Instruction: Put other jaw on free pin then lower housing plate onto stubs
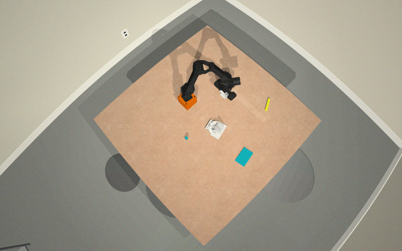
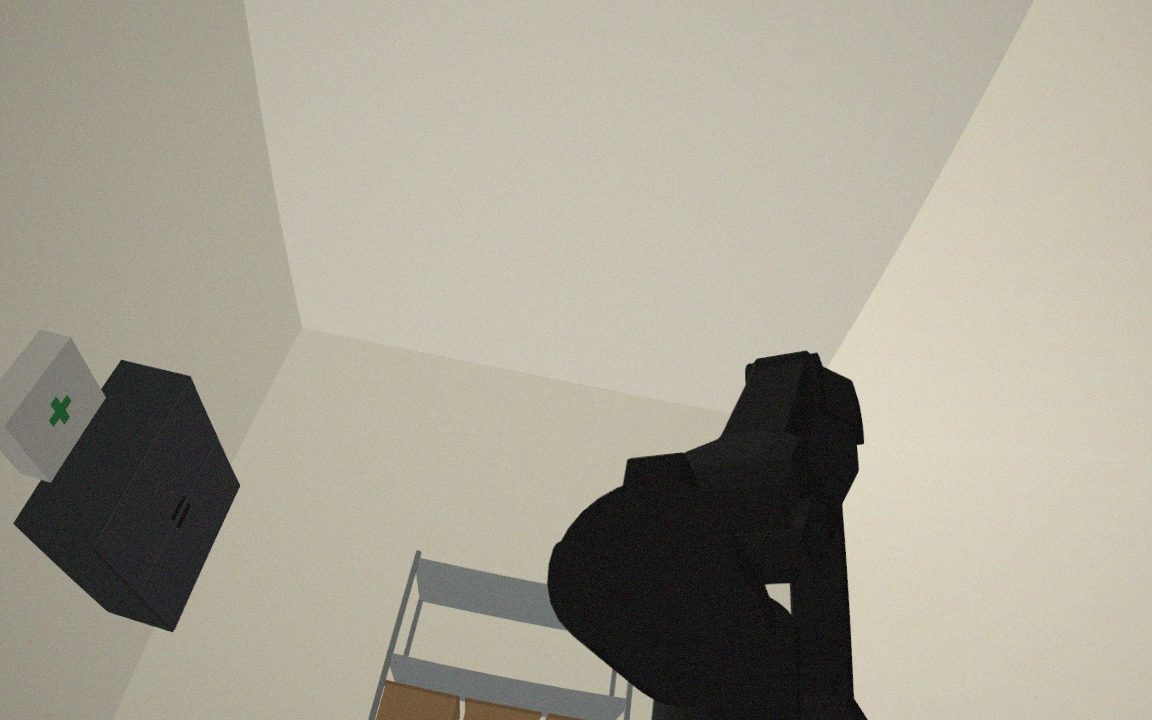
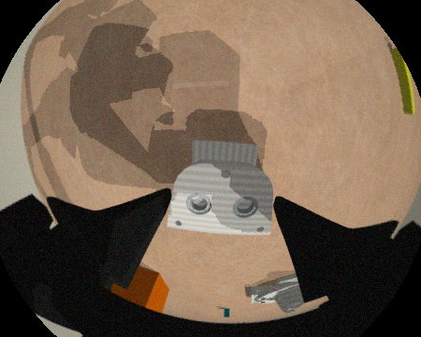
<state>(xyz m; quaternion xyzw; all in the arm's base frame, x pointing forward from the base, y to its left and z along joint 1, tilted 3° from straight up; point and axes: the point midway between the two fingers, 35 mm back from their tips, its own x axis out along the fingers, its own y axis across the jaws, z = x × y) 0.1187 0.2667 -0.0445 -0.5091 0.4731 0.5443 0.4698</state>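
From the top view, here I am, my gripper (image 1: pixel 226 93) (image 3: pixel 224 198) out at the end of the bent arm, right over the white housing plate (image 1: pixel 223 93) (image 3: pixel 221 206), which shows partly from beneath me! The white gripper base (image 1: pixel 218 129) (image 3: pixel 285 295), as I take it, sits well apart, nearer the middle of the wooden top; whether its jaws mesh, I cannot tell.

Over to the exterior view: just the black arm (image 2: pixel 696 573) (image 1: pixel 198 66) against the walls, with neither my fingertips nor the plate in sight.

Now the wrist view, and here's the crux! My fingers stand spread almost to their limit, holding nothing. The plate lies between and beyond them, its two round holes side by side, its longer run going from one finger across to the other, sides close to both tips. It looks a tight fit, so I judge the descent must stay centred, or a fingertip could land on an edge.
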